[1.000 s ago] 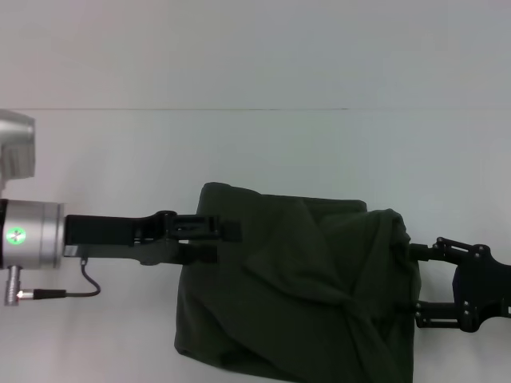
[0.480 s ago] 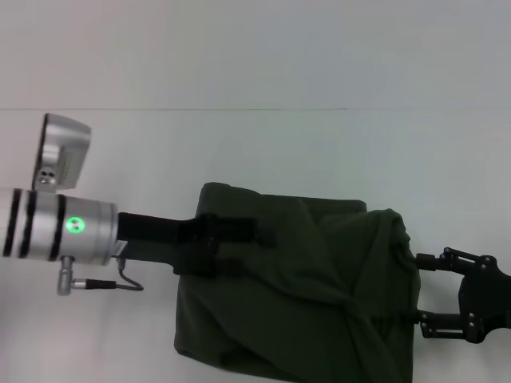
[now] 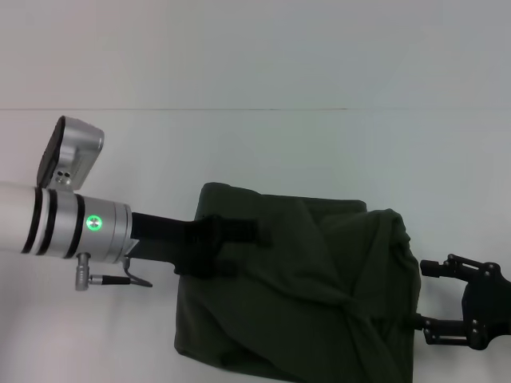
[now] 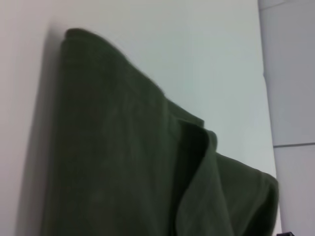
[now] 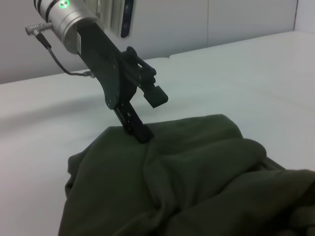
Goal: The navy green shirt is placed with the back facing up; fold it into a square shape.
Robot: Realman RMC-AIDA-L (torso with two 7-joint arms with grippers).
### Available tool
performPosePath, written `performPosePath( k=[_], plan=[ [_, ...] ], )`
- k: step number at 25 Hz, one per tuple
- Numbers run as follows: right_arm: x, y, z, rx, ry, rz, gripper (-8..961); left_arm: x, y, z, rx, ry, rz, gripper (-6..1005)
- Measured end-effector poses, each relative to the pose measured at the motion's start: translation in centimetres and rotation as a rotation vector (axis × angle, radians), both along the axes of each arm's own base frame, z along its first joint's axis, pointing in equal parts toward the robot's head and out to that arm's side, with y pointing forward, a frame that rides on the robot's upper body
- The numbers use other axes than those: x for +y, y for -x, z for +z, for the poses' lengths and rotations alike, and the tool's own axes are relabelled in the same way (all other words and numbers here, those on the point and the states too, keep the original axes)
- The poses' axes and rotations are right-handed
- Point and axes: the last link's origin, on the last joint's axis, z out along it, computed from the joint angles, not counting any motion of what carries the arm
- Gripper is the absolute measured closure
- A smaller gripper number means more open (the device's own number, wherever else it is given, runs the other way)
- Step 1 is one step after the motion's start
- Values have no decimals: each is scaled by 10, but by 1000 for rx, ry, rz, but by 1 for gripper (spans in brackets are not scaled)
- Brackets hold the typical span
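Your shirt [image 3: 303,287] lies bunched on the white worktop [image 3: 255,152], folded into a rough, lumpy block with a fairly straight far edge and a rounded left corner. In the head view it sits in the lower middle, running off the bottom edge. Creases cross its top, and a thick fold stands up near its right side.

Your left tool [image 3: 239,239] reaches in from the left and is over the shirt's far left part. In the right wrist view [image 5: 145,115] its two fingers are spread moderately apart: the lower finger [image 5: 133,123] has its tip down on the cloth near the far left edge, and the upper finger [image 5: 156,96] is raised clear above the shirt. Nothing sits between them, so the tool holds nothing. The silver wrist behind it shows a green light, with a thin cable looping beneath.

The left wrist view shows only the shirt [image 4: 113,162], with its smooth folded edge and a loose flap curling along the side; none of that tool's fingers appear there.

Your right tool [image 3: 427,295] is at the shirt's right edge, low on the worktop. Its two black fingers are set wide apart, both pointing toward the cloth. The lower fingertip looks to meet the cloth's edge; you cannot tell whether the upper one touches.
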Motion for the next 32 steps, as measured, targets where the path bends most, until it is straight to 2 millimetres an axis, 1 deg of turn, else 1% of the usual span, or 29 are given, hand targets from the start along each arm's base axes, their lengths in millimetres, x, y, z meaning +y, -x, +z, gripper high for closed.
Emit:
performPosePath(
  k=[5,13,20,28,32],
  plan=[
    [-1,-1,0,-7,4,-1,42,0,1,-3,5,2,10,199],
    [0,-2,1,-10,-1,-3,42,2,-9,-10,17,28,-17,203],
    [-1,-3,1,-12,-1,-6,41,2,-13,-17,43,40,-29,207],
    [-2,-4,1,-14,-2,-10,40,7,-4,-10,78,19,-8,211],
    [-2,-4,2,-16,-2,-9,41,6,-4,-11,86,21,-10,214]
  ],
)
